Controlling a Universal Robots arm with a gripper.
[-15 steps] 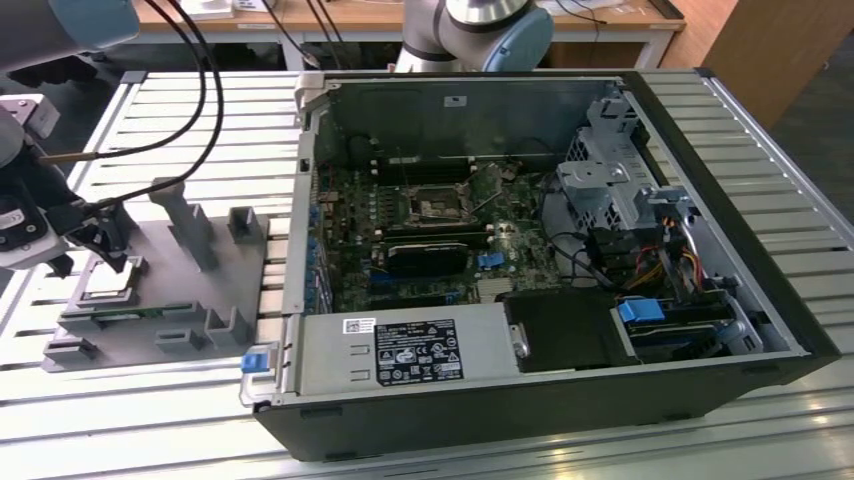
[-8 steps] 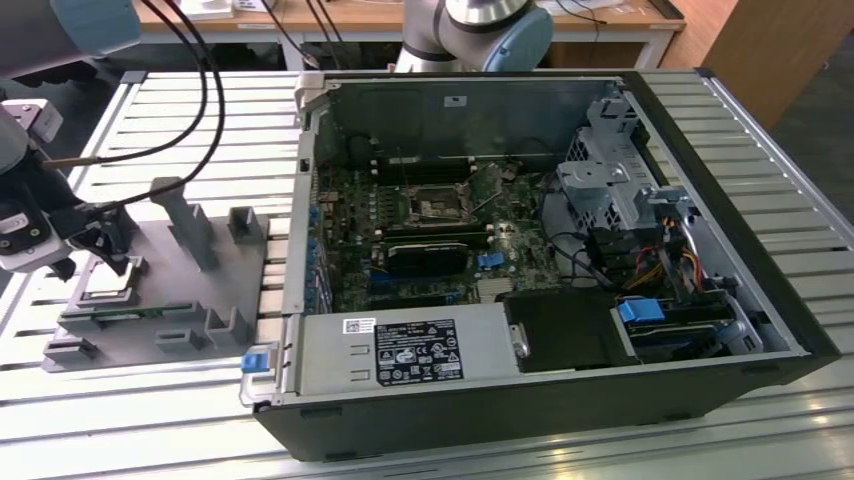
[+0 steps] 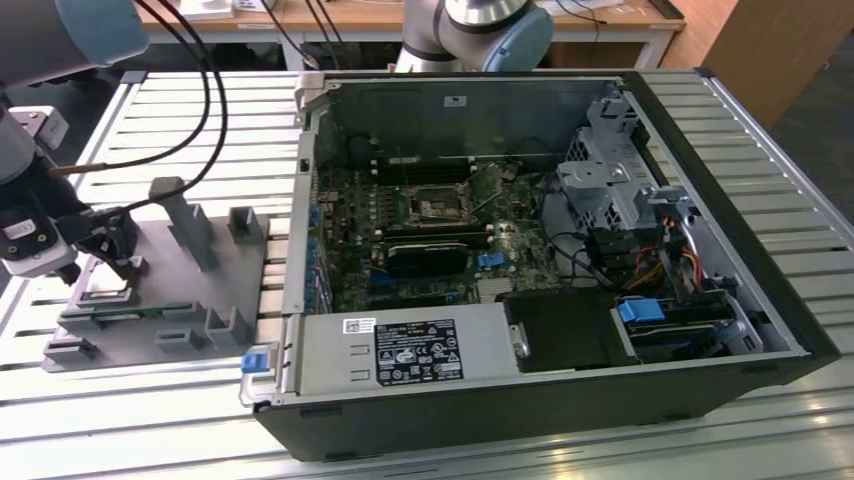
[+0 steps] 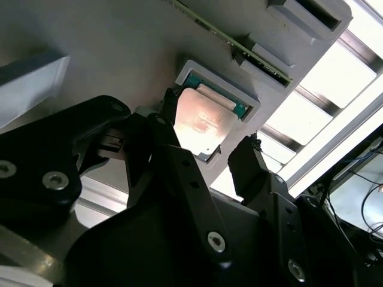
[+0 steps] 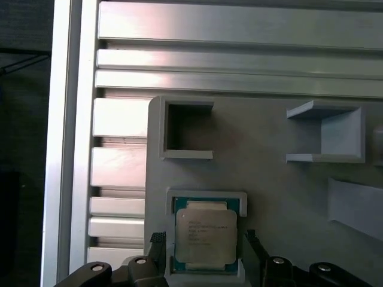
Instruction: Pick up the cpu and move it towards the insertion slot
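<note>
Cpu (image 5: 205, 235) lies flat in shallow recess of grey tray (image 5: 272, 185), close to tray's edge. Hand (image 5: 203, 242) low over tray, fingers (image 4: 179, 167) spread apart, one on each side of cpu (straddling it, holding nothing; slight gaps show in first wrist view). Insertion slot (image 3: 437, 208) well apart from tray, inside open computer case (image 3: 534, 410) standing beside tray on slatted worktop (image 3: 254, 150).

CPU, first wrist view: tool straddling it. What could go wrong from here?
1. The tool straddles the cpu from outside its pocket in the grey tray; closing may catch the pocket rim, not the chip.
2. The insertion slot lies beyond the case wall; a tilted chip could slip.
</note>
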